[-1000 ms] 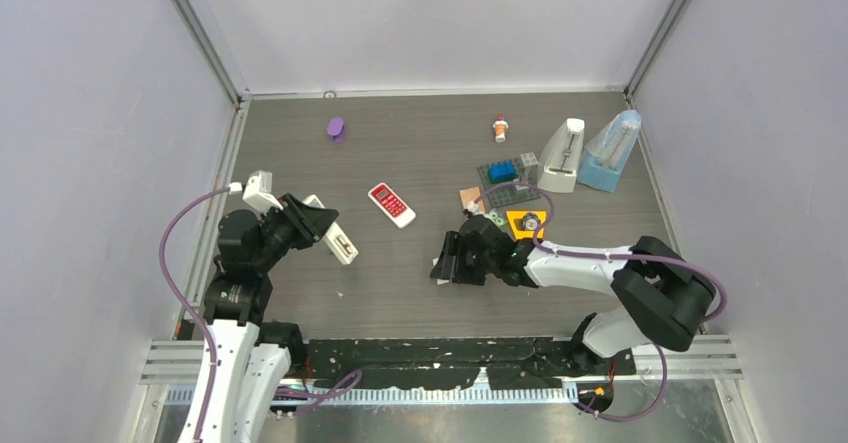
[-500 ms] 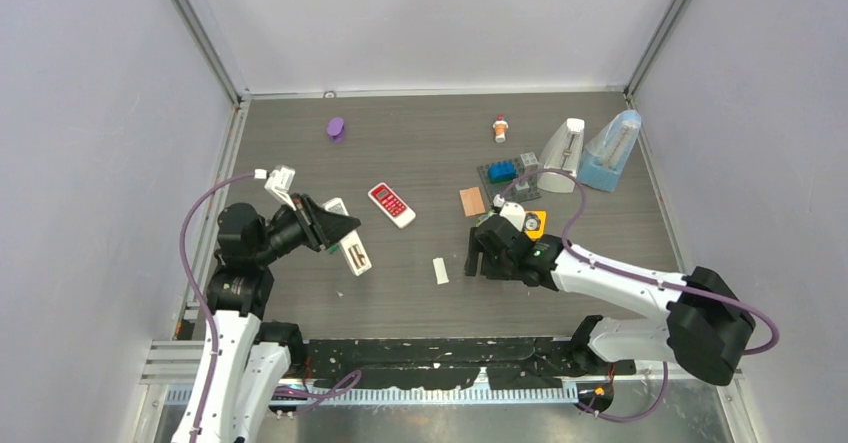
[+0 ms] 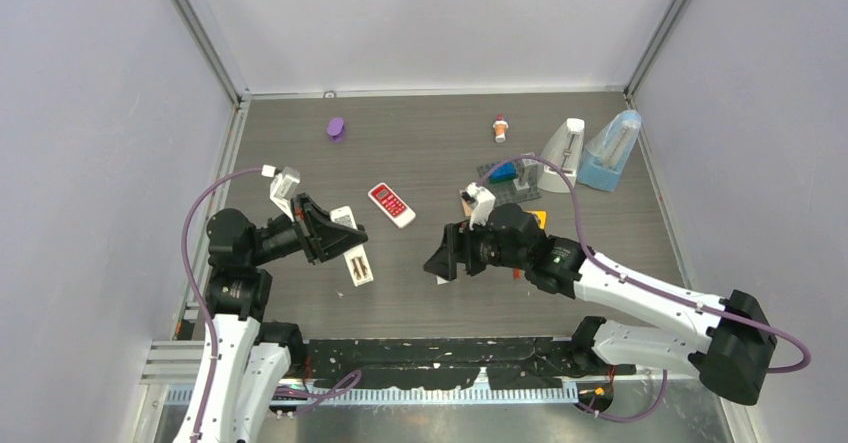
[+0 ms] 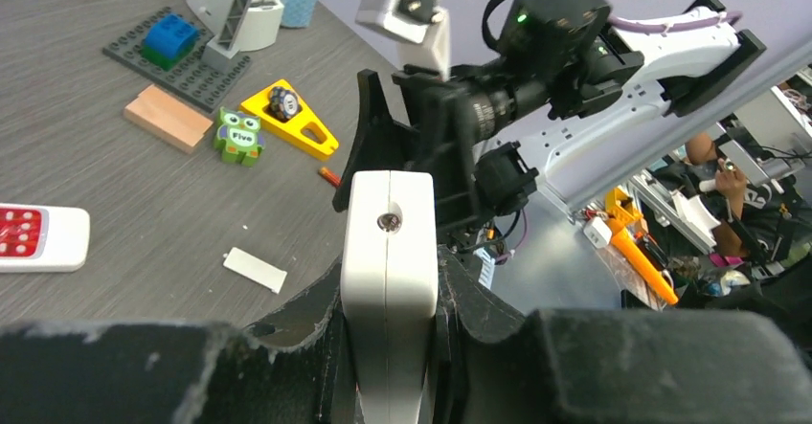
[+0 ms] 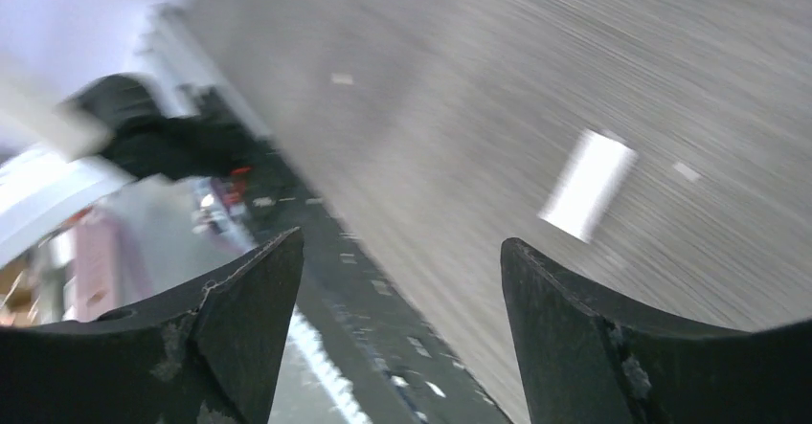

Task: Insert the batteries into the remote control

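**Left arm.** The left pincer [image 3: 338,235] is clamped on a white rectangular remote control [image 4: 388,252] and holds it clear of the dark grey wood-grain surface [image 3: 420,143]. A finger presses on each long side. In the left wrist view, the end of the remote facing away from the pincer shows a single screw.

**Right arm.** The right pincer [image 5: 400,242] has its jaws well apart, with nothing between them. It hangs low over the near middle of the surface, close to a small flat white strip [image 4: 255,269] that lies on the surface.

**Task items.** One tiny red-orange battery [image 4: 328,175] lies on the surface. It is just beside the near corner of a yellow triangular wedge [image 4: 297,122] and apart from the held remote. The other batteries cannot be identified in these views. The contents of the remote's compartment cannot be determined.

**Other items on the surface.**
- A red-and-white keypad handset [image 3: 391,204] lies between the two arms.
- A purple stubby cylinder [image 3: 336,128] stands far left.
- A small orange-and-white piece [image 3: 500,128] lies far centre.
- A white metronome [image 3: 563,153] and a pale blue metronome [image 3: 612,151] stand side by side at far right.
- A grey studded plate carrying a blue brick [image 4: 170,36], a wooden block [image 4: 169,118] and a green owl figure [image 4: 238,135] are near the wedge.
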Available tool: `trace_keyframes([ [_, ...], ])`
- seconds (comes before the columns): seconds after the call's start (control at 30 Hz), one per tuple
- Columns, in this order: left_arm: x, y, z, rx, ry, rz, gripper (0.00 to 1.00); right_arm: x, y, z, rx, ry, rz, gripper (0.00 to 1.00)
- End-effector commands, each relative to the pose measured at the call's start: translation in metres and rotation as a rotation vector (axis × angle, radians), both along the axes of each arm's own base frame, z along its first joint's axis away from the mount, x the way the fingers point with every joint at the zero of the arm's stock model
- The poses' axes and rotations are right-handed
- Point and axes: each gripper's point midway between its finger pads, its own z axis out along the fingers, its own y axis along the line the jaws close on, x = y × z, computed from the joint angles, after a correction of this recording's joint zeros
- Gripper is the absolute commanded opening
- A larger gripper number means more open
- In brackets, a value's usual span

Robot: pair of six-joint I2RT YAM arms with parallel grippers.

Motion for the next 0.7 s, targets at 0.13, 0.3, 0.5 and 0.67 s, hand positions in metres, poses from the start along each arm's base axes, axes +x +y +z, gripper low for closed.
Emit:
trace_keyframes([
  [0.13, -0.016, -0.005, 0.026, -0.043, -0.085, -0.094, 0.00, -0.064, 0.084, 0.170, 0.430, -0.352, 0.463, 0.87],
  [0.3, -0.021, -0.005, 0.032, -0.059, -0.091, -0.106, 0.00, -0.057, 0.111, 0.177, 0.431, -0.342, 0.446, 0.89],
  [0.5, -0.024, -0.006, 0.044, -0.095, -0.076, -0.105, 0.00, -0.055, 0.136, 0.179, 0.440, -0.293, 0.454, 0.89],
  [0.67, -0.026, -0.006, 0.052, -0.114, -0.068, -0.110, 0.00, -0.058, 0.150, 0.175, 0.460, -0.243, 0.475, 0.79],
])
